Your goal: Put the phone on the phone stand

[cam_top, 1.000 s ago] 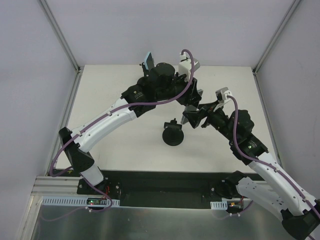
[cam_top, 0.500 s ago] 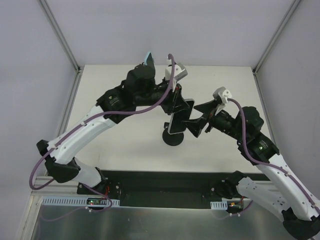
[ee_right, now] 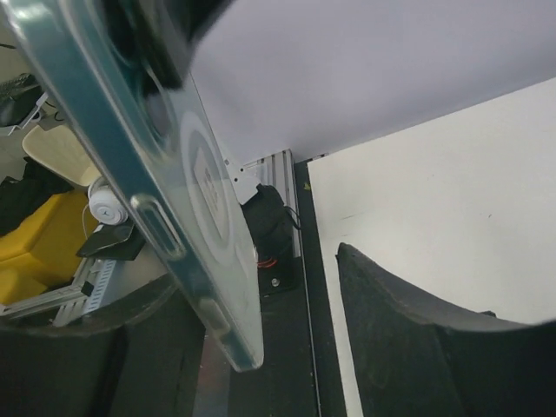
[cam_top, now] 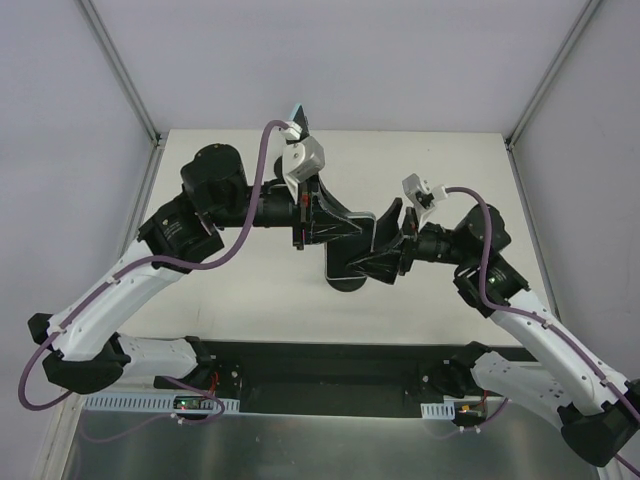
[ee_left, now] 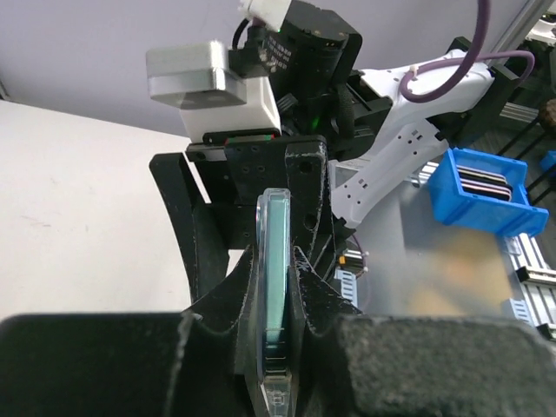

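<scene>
Holds the phone (ee_left: 274, 261) high above the phone stand (cam_top: 347, 285), long axis running front to back between the left gripper (cam_top: 328, 228), clamped on one end, and the right gripper (cam_top: 386, 243), jaws apart around the other end. Slim, teal-edged, in a clear case with a round ring on the back; markings too blurred to read.

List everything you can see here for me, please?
phone: one, teal edge in a clear case, held edge-on above the table
phone stand: one, black, on the table beneath the phone
table: one, off-white
bin: one, blue, off the table, dark flat items inside
left gripper: one, black, shut on the phone
right gripper: one, black, open, at the phone's other end
</scene>
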